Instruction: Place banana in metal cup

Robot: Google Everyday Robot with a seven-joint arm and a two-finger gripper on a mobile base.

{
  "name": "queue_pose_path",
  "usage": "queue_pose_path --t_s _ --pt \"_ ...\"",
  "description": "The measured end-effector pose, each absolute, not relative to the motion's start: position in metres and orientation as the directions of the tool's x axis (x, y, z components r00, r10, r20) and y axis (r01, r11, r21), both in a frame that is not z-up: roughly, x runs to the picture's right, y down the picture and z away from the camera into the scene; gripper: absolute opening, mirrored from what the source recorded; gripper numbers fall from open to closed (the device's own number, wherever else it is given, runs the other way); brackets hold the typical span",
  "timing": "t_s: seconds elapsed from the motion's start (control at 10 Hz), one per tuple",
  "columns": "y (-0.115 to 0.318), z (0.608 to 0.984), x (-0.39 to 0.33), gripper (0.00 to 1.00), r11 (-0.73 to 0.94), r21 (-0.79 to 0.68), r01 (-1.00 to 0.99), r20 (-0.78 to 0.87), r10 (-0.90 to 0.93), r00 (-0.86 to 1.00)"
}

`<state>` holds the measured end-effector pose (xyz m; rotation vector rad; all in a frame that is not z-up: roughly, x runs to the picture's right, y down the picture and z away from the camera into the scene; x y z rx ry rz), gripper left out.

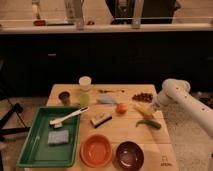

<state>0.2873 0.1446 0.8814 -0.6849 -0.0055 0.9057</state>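
Nearest the camera, at the table's (150,145) 6 o'clock edge, sit an orange bowl (96,150) and a dark maroon bowl (129,154). A green tray (30,152) fills the 8 o'clock corner.

One step farther in, a green pod (148,123) lies at about 4 o'clock from the table's middle. Just beyond it is the banana (143,110), lying flat on the wood. Its long axis seems to run from about 10 o'clock to 4 o'clock.

The gripper (154,105) hangs at the banana's 2 o'clock side, just beside it or touching it; I cannot tell which. Nor can I tell how far it is opened, or whether it has hold of anything.

The metal cup (64,97) stands well apart from the banana, at about 9 to 10 o'clock near the table's left edge. Along that line stand a round orange fruit (121,107), a grey-blue item (106,100) and a light green cup (84,99), the last just beside the metal cup. A white cup (85,81) stands behind them.

As I judge it, the carry must go leftward and high enough to pass over these. The right edge of the table is close to the banana, so there is little room there.
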Motion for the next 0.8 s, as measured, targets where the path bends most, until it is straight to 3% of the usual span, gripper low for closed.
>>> queue_pose_path --t_s 0.5,0.8 --pt "0.117 0.842 0.279 0.0 0.491 -0.525 -0.695 -0.14 0.756 0.64" --pt "0.102 0.823 0.236 0.0 0.631 -0.541 -0.556 0.006 0.664 0.748"
